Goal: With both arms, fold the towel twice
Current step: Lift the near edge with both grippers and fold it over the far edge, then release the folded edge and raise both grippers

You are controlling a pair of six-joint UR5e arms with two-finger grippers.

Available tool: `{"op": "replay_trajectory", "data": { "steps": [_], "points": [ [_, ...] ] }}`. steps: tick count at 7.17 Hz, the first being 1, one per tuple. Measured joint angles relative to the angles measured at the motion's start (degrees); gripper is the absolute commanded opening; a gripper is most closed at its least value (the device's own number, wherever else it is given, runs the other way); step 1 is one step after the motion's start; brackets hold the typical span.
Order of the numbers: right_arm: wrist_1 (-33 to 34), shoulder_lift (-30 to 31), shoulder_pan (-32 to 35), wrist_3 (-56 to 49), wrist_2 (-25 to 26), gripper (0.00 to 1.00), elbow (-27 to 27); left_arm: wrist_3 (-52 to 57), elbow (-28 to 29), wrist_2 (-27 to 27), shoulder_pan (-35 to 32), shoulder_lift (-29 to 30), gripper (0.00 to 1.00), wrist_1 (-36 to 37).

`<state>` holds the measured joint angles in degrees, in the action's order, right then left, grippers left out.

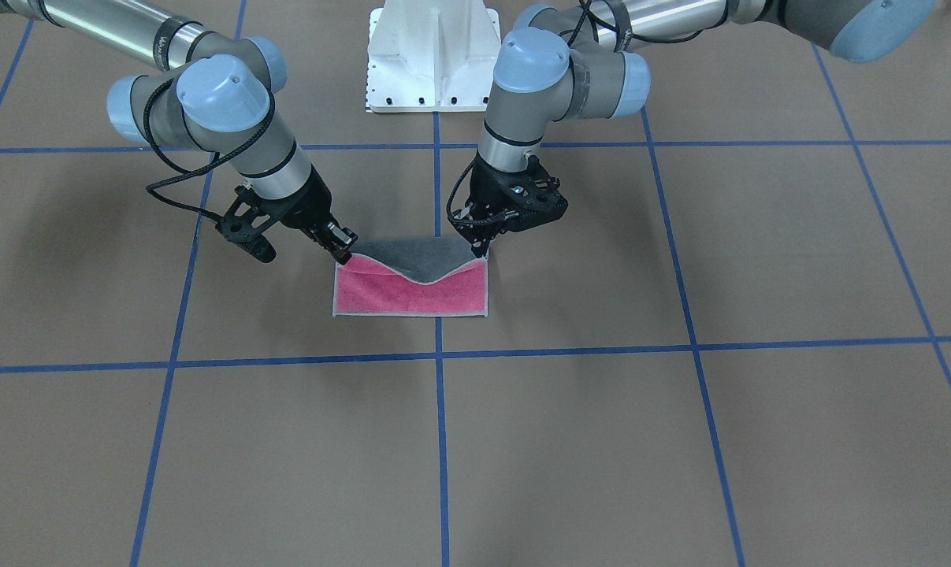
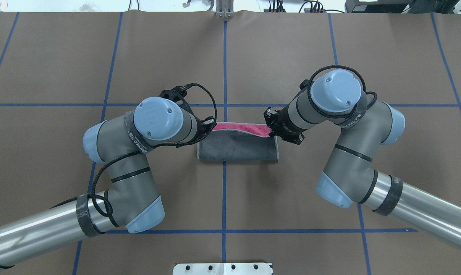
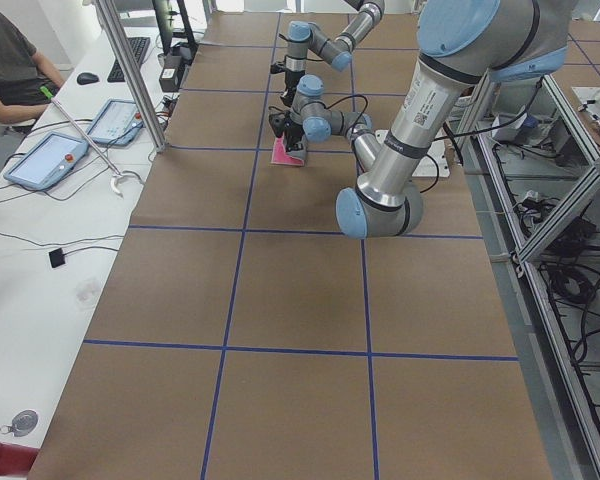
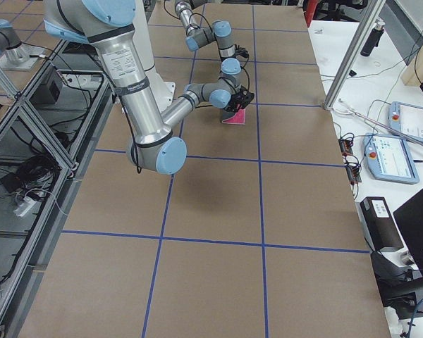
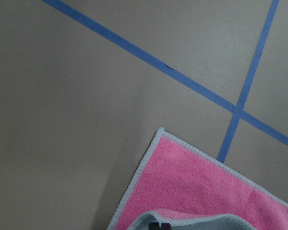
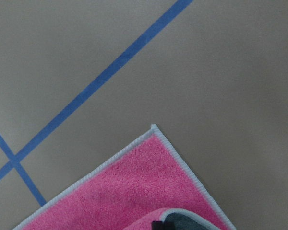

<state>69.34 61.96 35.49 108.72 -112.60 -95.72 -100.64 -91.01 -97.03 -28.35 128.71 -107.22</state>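
Two corners of the towel (image 1: 412, 295) are being clamped aloft.
Its flat far edge is being faced squarely by left gripper (image 1: 481, 249) and right gripper (image 1: 343, 253).

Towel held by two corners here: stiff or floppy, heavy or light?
Probably floppy: the towel sags in a V between the left gripper and right gripper. Likely light: corner pinches alone carry its raised edge. Its fuzzy pile probably resists slipping.

The brown worktop (image 1: 680, 441), gridded with blue tape (image 1: 442, 441), bears the half-lifted towel (image 1: 412, 295) and a white base (image 1: 434, 55).
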Motion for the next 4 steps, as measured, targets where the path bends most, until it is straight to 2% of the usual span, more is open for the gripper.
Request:
{"op": "replay_trajectory", "data": {
  "steps": [4],
  "points": [
    [-0.01,-1.04,0.76,-1.01,0.01,0.00,2.20,0.36,4.12,0.00,-1.00,1.59,0.00,-2.24]
  ]
}}
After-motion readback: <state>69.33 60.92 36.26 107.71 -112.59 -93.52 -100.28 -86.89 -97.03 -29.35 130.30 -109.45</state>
